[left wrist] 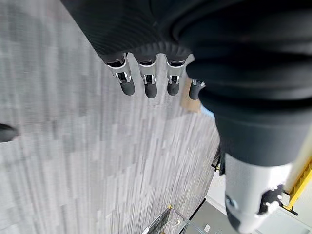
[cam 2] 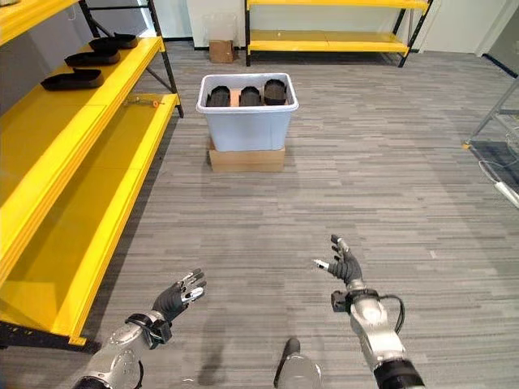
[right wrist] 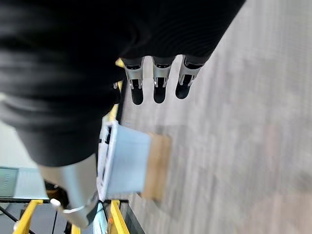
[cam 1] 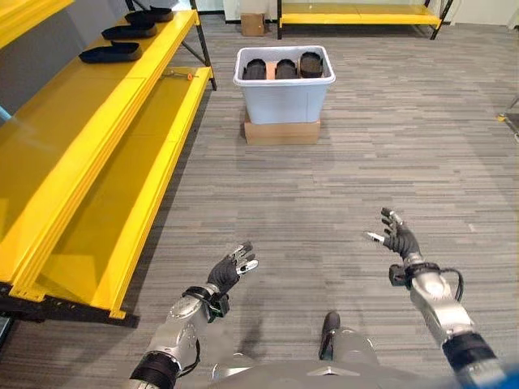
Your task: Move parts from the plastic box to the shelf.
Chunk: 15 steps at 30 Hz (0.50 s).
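The plastic box (cam 1: pixel 284 96) stood on the grey plank floor (cam 1: pixel 340 194) at about 12 o'clock from the robot, well ahead of both hands, and sat on a flat cardboard box (cam 1: pixel 281 132) that showed beneath its front edge. Inside it, three dark parts (cam 1: pixel 284 68) stood side by side in a row along the far wall, touching or nearly touching one another.

The yellow shelf (cam 1: pixel 97 154) ran along the robot's 9 to 11 o'clock side, with an upper and a lower level. On the upper level, towards 11 o'clock, three more dark parts (cam 1: pixel 110 53) lay in a line, apart from each other. A small orange-tipped tool (cam 1: pixel 180 75) lay on the lower level near the far upright, just left of the plastic box. A second yellow shelf (cam 1: pixel 361 16) stood against the far wall at about 1 o'clock, with a small brown carton (cam 1: pixel 252 24) on the floor beside it at 12 o'clock.

The left hand (cam 1: pixel 229 271) hung over the bare floor at roughly 11 o'clock, fingers relaxed and spread, grasping nothing. The right hand (cam 1: pixel 399 237) hung at roughly 1 o'clock, likewise released, fingers extended and empty; its wrist view showed the fingers (right wrist: pixel 156 90) straight with the plastic box far beyond them.
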### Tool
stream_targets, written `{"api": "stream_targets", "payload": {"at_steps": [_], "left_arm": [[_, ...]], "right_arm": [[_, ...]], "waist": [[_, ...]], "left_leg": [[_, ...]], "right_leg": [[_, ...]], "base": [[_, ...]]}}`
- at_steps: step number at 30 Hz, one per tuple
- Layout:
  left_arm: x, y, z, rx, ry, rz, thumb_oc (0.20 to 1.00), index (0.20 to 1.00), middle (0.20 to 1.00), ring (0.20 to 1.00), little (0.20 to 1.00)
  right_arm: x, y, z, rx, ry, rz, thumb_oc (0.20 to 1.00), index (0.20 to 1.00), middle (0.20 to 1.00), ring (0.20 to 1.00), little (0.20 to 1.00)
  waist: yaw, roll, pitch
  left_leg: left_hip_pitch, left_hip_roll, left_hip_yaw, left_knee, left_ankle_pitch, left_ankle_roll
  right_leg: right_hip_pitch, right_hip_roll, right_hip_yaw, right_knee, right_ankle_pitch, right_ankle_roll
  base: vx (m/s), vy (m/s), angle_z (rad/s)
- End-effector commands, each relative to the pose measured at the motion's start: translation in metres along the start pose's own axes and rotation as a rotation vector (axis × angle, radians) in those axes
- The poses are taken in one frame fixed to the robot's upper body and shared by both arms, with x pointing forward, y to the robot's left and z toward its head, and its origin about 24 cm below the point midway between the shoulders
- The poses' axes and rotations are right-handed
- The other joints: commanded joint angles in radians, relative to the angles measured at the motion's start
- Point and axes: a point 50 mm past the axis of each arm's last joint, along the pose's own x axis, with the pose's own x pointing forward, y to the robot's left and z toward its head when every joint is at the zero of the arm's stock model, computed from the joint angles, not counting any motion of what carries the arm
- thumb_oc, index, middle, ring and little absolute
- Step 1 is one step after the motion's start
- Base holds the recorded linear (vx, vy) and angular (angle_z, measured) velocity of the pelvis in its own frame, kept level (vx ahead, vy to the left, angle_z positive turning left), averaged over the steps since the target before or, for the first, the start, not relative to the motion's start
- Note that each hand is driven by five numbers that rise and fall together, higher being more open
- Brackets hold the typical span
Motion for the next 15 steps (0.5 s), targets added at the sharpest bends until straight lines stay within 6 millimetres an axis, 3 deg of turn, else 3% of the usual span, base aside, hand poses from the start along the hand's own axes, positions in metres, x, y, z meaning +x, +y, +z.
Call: {"api": "stream_targets", "payload": {"at_steps": [1, 4, 5, 7, 9, 12, 14, 15], "left_arm": [[-0.004, 0.002, 0.024, 0.07, -0.076, -0.024, 1.0, 1.0, 1.0, 1.0, 1.0], [-0.008, 0.007, 0.024, 0.035, -0.09, -0.001, 1.0, 1.0, 1.0, 1.0, 1.0], [-0.011, 0.009, 0.021, 0.013, -0.088, -0.004, 1.0, 1.0, 1.0, 1.0, 1.0], [-0.015, 0.014, 0.016, 0.006, -0.066, 0.006, 1.0, 1.0, 1.0, 1.0, 1.0], [-0.015, 0.015, 0.015, 0.0, -0.056, 0.015, 1.0, 1.0, 1.0, 1.0, 1.0], [-0.019, 0.017, 0.016, -0.059, -0.093, 0.006, 1.0, 1.0, 1.0, 1.0, 1.0], [-0.021, 0.015, 0.021, -0.063, -0.126, -0.009, 1.0, 1.0, 1.0, 1.0, 1.0], [-0.023, 0.014, 0.022, -0.064, -0.136, -0.003, 1.0, 1.0, 1.0, 1.0, 1.0]], "right_arm": [[-0.004, 0.003, 0.001, 0.041, -0.023, 0.033, 1.0, 1.0, 1.0, 1.0, 1.0], [-0.009, 0.0, -0.005, 0.036, 0.001, 0.056, 1.0, 1.0, 1.0, 1.0, 1.0], [-0.01, -0.002, -0.007, 0.022, 0.009, 0.065, 1.0, 1.0, 1.0, 1.0, 1.0], [-0.011, -0.008, -0.007, -0.012, 0.015, 0.065, 1.0, 1.0, 1.0, 1.0, 1.0], [-0.012, -0.009, -0.007, -0.017, 0.013, 0.06, 1.0, 1.0, 1.0, 1.0, 1.0], [-0.012, -0.007, -0.006, -0.005, 0.006, 0.062, 1.0, 1.0, 1.0, 1.0, 1.0], [-0.014, -0.01, -0.005, 0.005, 0.001, 0.07, 1.0, 1.0, 1.0, 1.0, 1.0], [-0.016, -0.01, -0.005, 0.012, 0.002, 0.082, 1.0, 1.0, 1.0, 1.0, 1.0]], "waist": [[-0.004, -0.055, -0.057], [-0.01, -0.048, -0.077], [-0.016, -0.023, -0.088], [-0.021, -0.017, -0.087], [-0.019, -0.027, -0.079], [-0.028, -0.005, -0.042], [-0.034, 0.002, -0.022], [-0.03, 0.006, -0.014]], "left_leg": [[-0.102, -0.159, 0.066, -0.015, -0.167, 0.104], [-0.12, -0.13, 0.084, 0.083, -0.121, 0.075], [-0.11, -0.106, 0.088, 0.126, -0.094, 0.039], [-0.151, -0.053, 0.116, 0.227, 0.002, -0.009], [-0.185, -0.062, 0.124, 0.205, 0.015, 0.015], [-0.138, -0.111, 0.097, -0.072, -0.018, 0.046], [-0.127, -0.113, 0.09, -0.214, 0.019, 0.041], [-0.143, -0.105, 0.079, -0.257, 0.062, 0.033]], "right_leg": [[-0.004, -0.077, -0.023, -0.105, 0.096, 0.144], [0.02, -0.027, -0.031, -0.124, 0.055, 0.108], [0.042, 0.01, -0.041, -0.129, 0.016, 0.098], [0.077, 0.046, -0.048, -0.169, 0.004, 0.063], [0.067, 0.038, -0.049, -0.169, 0.021, 0.056], [-0.003, 0.003, -0.066, -0.066, 0.027, 0.095], [-0.006, -0.001, -0.06, -0.057, 0.033, 0.111], [0.011, 0.003, -0.053, -0.065, 0.032, 0.114]], "base": [[0.38, -0.137, 0.07], [0.39, -0.143, 0.1], [0.39, -0.085, -0.18], [0.29, -0.106, -0.22], [0.08, -0.018, 0.08], [0.16, 0.15, 0.09], [0.16, 0.211, 0.32], [0.2, 0.231, 0.48]]}}
